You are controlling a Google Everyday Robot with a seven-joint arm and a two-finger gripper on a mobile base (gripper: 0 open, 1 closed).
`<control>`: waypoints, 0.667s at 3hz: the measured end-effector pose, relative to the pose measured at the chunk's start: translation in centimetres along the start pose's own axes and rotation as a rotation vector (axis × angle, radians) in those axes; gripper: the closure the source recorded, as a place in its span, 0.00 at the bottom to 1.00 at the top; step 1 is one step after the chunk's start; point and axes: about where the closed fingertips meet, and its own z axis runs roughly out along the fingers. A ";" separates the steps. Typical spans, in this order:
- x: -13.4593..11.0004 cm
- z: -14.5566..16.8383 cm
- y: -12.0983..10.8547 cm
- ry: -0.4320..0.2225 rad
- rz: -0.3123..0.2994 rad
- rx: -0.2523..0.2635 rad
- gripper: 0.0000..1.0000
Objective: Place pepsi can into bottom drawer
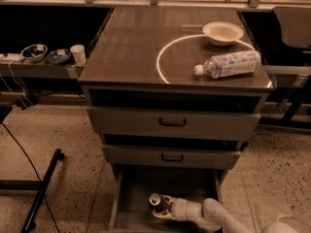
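The pepsi can [155, 201] stands upright inside the open bottom drawer [136, 188], near the middle of its tray, with its silver top showing. My gripper [161, 206] reaches into the drawer from the lower right. Its pale fingers [165, 198] sit on either side of the can and open to release it. The white arm runs off toward the bottom right corner.
The two upper drawers [172, 123] with black handles are pushed in. On the cabinet top lie a clear plastic water bottle [228, 64] and a white bowl [222, 32]. A side shelf at the left holds bowls and a cup [77, 54]. A black stand leg [41, 191] lies on the floor at the left.
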 end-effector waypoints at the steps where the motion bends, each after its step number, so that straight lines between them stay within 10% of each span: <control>1: 0.0 0.0 0.0 0.000 0.000 0.000 0.04; 2: 0.0 0.0 0.0 0.000 0.000 0.000 0.00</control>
